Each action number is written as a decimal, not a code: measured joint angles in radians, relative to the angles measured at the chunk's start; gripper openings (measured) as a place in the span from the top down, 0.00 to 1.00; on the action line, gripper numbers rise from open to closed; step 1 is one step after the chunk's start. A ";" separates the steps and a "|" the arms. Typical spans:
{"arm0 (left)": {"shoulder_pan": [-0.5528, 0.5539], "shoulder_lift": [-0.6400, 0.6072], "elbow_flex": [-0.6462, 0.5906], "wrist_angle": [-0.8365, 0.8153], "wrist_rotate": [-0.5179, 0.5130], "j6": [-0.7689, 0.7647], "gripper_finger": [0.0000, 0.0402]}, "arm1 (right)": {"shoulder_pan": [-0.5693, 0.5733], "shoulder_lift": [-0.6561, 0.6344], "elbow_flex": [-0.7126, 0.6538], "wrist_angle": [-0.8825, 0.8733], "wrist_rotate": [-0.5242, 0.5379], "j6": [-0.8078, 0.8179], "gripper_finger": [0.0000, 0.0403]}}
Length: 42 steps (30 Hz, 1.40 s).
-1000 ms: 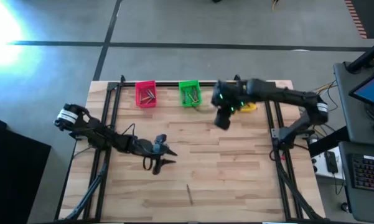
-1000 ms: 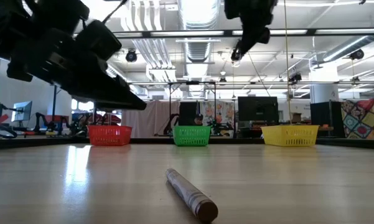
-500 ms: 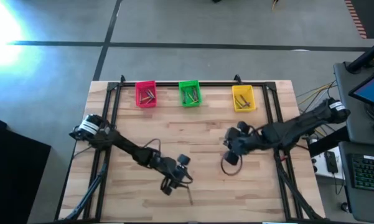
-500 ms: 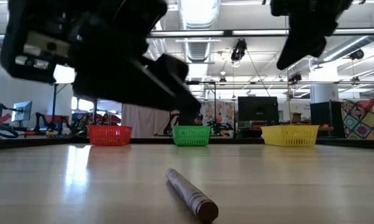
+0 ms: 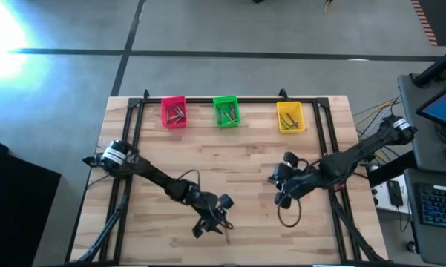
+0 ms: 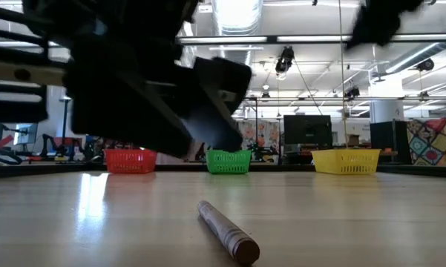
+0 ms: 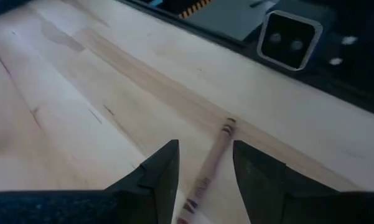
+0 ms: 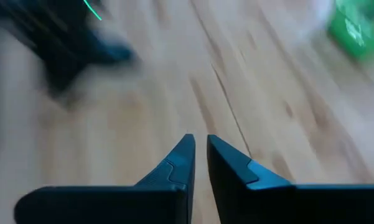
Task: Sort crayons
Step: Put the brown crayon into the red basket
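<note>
Left gripper moved over crayon, fingers apart.

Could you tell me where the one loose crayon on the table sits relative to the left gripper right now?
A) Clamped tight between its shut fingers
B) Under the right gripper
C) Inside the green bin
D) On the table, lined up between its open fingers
D: the left wrist view shows the crayon lying on the wood in the gap of the open left gripper, with neither finger visibly touching it.
</note>
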 joint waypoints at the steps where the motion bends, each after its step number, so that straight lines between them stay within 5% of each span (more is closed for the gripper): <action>1: 0.001 0.015 0.018 -0.010 0.001 0.001 0.67 | -0.010 -0.014 0.045 0.003 -0.016 -0.040 0.91; 6: 0.002 0.095 0.137 -0.155 0.033 0.041 0.67 | -0.099 -0.031 0.322 -0.059 -0.129 -0.200 0.81; 13: 0.003 0.186 0.365 -0.515 0.069 0.069 0.67 | -0.225 0.115 0.640 -0.320 -0.237 -0.302 0.52; 15: 0.004 0.206 0.408 -0.577 0.085 0.083 0.67 | -0.257 0.182 0.734 -0.454 -0.307 -0.296 0.57; 20: 0.005 0.218 0.441 -0.628 0.098 0.084 0.70 | -0.296 0.290 0.898 -0.572 -0.346 -0.314 0.90; 24: 0.005 0.215 0.434 -0.629 0.097 0.058 0.72 | -0.346 0.327 1.022 -0.658 -0.470 -0.295 0.94; 29: 0.005 0.215 0.429 -0.629 0.098 0.047 0.70 | -0.352 0.337 1.045 -0.699 -0.514 -0.284 0.73; 33: 0.005 0.215 0.428 -0.628 0.101 0.050 0.67 | -0.354 0.355 1.031 -0.812 -0.426 -0.275 0.56; 35: 0.005 0.215 0.426 -0.626 0.102 0.055 0.67 | -0.357 0.372 1.007 -0.898 -0.406 -0.271 0.62; 39: 0.005 0.214 0.413 -0.614 0.101 0.057 0.70 | -0.323 0.367 0.879 -0.812 -0.388 -0.291 0.92; 42: 0.005 0.214 0.407 -0.610 0.097 0.056 0.74 | -0.317 0.338 0.789 -0.760 -0.351 -0.249 0.90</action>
